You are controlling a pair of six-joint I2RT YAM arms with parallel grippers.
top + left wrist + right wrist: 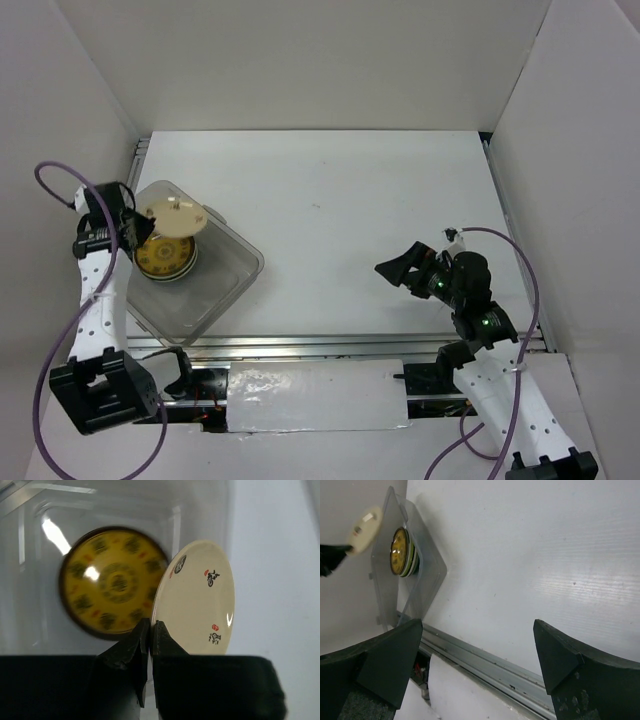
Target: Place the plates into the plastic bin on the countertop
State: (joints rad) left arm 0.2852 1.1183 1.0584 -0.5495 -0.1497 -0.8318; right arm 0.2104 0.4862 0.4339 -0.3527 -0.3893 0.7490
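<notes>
Plate stack in bin below cream plate

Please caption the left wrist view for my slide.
Left gripper holds a cream plate above a yellow plate in the bin.

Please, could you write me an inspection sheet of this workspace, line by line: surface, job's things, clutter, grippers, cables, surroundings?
Surface: large flat white countertop, with a metal rail along its near edge.
Job's things: clear squarish plastic bin at the left side; inside it is a stack topped by a mustard-brown patterned plate, with the lower plates mostly hidden. A cream round plate is held over the bin.
Clutter: nothing seen.
Grippers: left gripper shut on the cream plate's rim; right gripper open and empty, over the right side of the countertop.
Cables: a purple cable loops from each arm, touching no plate.
Surroundings: plain white walls on three sides.
</notes>
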